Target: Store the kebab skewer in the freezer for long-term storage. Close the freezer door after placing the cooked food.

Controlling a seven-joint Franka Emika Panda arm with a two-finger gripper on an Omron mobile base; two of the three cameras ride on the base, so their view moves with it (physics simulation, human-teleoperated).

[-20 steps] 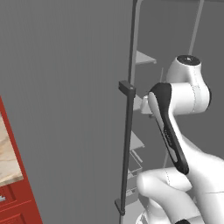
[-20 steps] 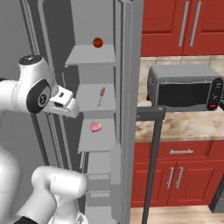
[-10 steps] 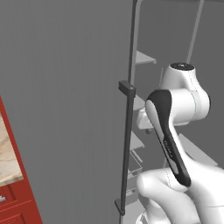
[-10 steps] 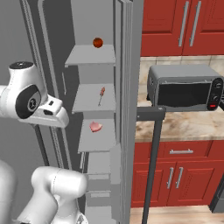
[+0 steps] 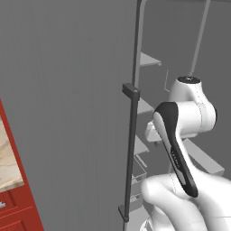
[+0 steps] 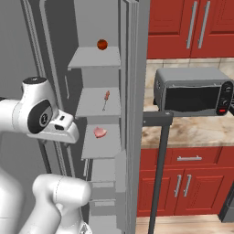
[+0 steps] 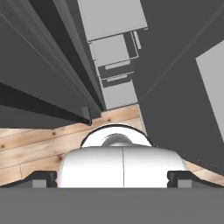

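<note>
Already shelved: the kebab skewer (image 6: 105, 99) lies on the freezer's (image 6: 98, 103) middle shelf, long axis running front to back, ahead and right of your gripper (image 6: 73, 131), jaws spread and empty, with the freezer door (image 5: 67, 113) open on its right.

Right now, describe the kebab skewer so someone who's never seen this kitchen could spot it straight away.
Find the tall grey fridge's open freezer left of the red cabinets. On its middle shelf lies the kebab skewer, a thin stick with reddish-brown chunks. The round red fruit sits a shelf above, the flat pink piece a shelf below.
</note>
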